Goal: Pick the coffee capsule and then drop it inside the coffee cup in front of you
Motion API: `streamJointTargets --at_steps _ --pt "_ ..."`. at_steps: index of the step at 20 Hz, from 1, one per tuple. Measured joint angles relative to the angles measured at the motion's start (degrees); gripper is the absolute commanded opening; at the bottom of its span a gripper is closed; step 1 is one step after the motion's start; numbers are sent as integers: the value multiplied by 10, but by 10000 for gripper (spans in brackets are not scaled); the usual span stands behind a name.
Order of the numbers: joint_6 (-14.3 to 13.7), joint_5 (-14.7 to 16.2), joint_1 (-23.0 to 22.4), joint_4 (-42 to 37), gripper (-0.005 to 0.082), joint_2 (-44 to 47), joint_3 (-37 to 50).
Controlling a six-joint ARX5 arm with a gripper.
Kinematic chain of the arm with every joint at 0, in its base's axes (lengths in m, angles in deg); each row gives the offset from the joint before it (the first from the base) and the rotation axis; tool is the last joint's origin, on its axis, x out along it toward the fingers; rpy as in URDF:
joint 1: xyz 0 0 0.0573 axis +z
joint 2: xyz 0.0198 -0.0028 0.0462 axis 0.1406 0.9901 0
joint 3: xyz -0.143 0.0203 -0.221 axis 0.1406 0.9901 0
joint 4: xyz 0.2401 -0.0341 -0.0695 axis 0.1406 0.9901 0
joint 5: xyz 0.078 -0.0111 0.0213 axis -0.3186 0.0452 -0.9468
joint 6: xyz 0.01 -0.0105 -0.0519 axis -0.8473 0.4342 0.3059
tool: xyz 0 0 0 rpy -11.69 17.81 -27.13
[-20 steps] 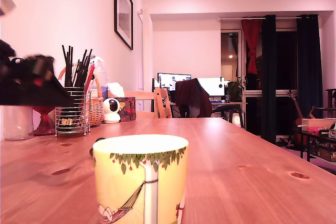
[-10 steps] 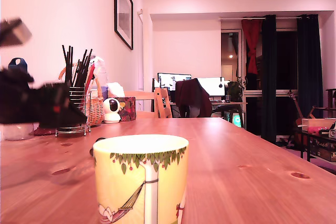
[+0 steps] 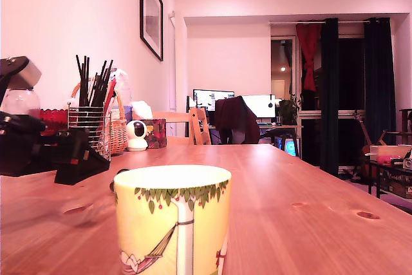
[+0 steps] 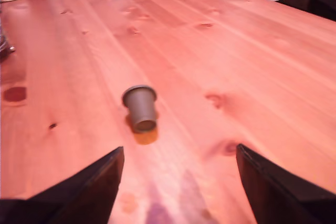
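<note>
Coffee capsule on its side, narrow end towards the gripper.

I am counting one coffee capsule, one coffee cup, one gripper, one wire holder, one wicker basket, and one framed picture.

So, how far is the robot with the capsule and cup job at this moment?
Nothing is finished yet. The coffee capsule sits on the wooden table, on its side, not gripped. In hand: the gripper is open, low over the table, with the capsule ahead between its fingers. Left: grasp the capsule, carry it over and drop it into the coffee cup.
</note>
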Motion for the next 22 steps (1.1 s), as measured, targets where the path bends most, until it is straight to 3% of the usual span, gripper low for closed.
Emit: streamJointTargets --at_steps 6,22 --pt "0 21 4 2 620 58 -59" --pt "-1 24 19 35 620 150 -174"
